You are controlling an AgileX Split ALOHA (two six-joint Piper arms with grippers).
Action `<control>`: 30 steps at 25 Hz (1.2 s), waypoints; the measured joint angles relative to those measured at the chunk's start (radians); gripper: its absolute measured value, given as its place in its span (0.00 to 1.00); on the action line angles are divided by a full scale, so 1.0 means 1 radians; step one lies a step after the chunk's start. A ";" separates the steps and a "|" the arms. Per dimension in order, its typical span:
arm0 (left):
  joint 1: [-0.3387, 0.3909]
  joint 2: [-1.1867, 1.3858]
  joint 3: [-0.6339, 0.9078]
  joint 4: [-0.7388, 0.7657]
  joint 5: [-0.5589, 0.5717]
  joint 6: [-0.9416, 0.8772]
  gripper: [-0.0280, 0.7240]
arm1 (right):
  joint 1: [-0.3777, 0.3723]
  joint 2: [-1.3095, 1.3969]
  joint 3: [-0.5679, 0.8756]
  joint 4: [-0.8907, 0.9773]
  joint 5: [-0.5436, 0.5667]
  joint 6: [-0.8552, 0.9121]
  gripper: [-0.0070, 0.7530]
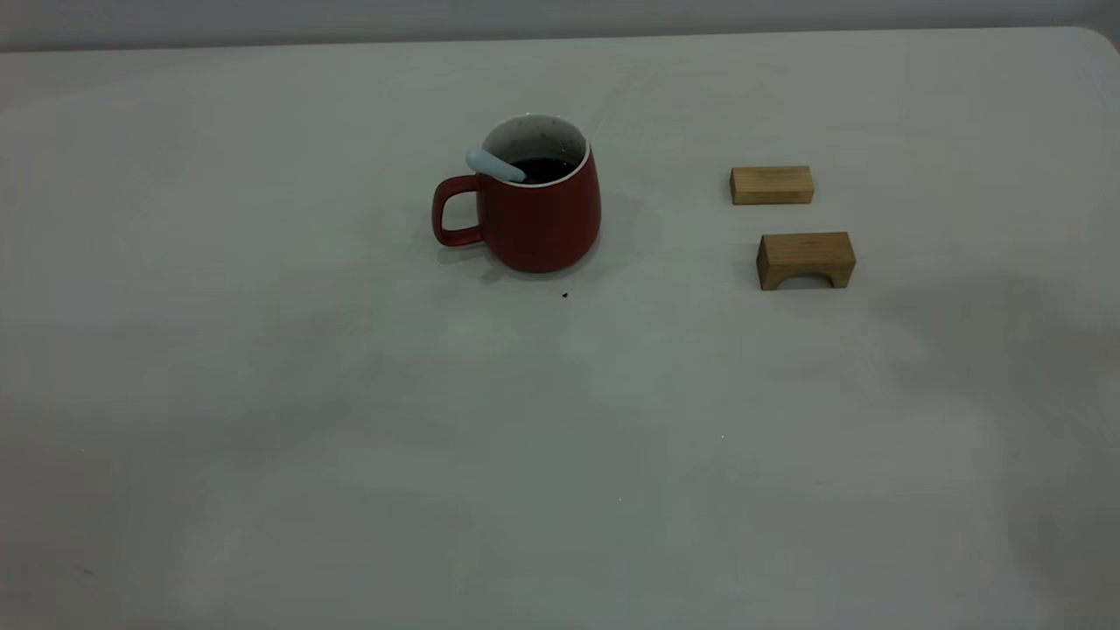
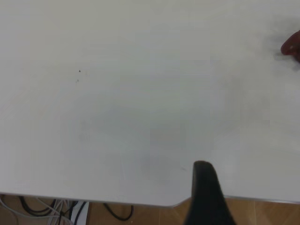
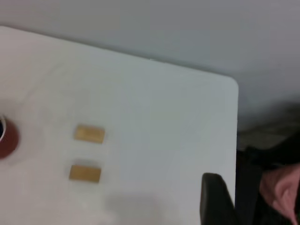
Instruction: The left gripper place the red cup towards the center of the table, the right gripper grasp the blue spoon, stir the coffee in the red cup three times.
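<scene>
The red cup (image 1: 535, 214) stands upright on the table (image 1: 350, 437), a little left of the middle and toward the far edge in the exterior view, its handle turned to that view's left. Coffee (image 1: 544, 169) fills it partway, dark against the white speckled inside. The spoon (image 1: 495, 164) sits in the cup, its bowl down in the coffee and its pale blue handle leaning on the rim above the cup's handle. Two wooden blocks lie well to the right of the cup: a plain block (image 1: 772, 185) farther back, and an arched block (image 1: 806, 260) nearer. Neither arm shows in the exterior view. Each wrist view shows only one dark fingertip, the left gripper (image 2: 206, 192) over the table's near edge, the right gripper (image 3: 215, 199) near the table's side edge; whether either is released or clenched cannot be told.
</scene>
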 joint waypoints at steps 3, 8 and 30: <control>0.000 0.000 0.000 0.000 0.000 0.000 0.77 | 0.000 -0.234 0.211 0.011 0.000 0.012 0.58; 0.000 0.000 0.000 0.000 0.000 0.000 0.77 | -0.004 -0.611 0.558 0.027 0.000 0.025 0.58; 0.000 0.000 0.000 0.000 0.000 0.000 0.77 | -0.253 -1.280 1.179 0.165 -0.084 0.092 0.58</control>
